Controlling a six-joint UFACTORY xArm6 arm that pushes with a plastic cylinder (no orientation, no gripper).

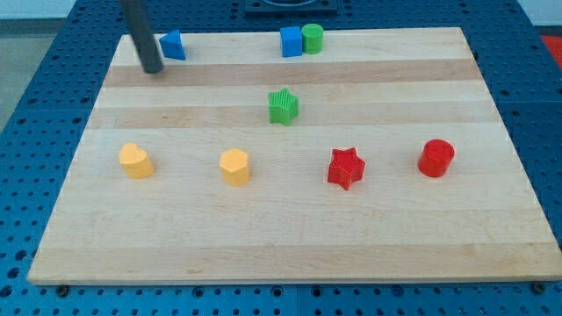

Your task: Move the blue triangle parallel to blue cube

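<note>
There are no jaws on this arm, so nothing is opening, closing or gripping; the straight dark rod is ending in my tip (153,68), which is resting on the pale wooden desk (290,237) near its top-left corner. The small blue plastic triangle (173,45) is sitting just beside my tip, toward the view's right and slightly higher, seemingly not touching. Along the same top edge, well apart to the right, the blue plastic cube (291,41) is standing against a green plastic cylinder (313,38).

The triangle is already lying roughly level with the cube, so I judge little travel is needed. The risk is that a push from this low-left side is likely driving it up off the desk's top edge, or spinning it off-centre.
</note>
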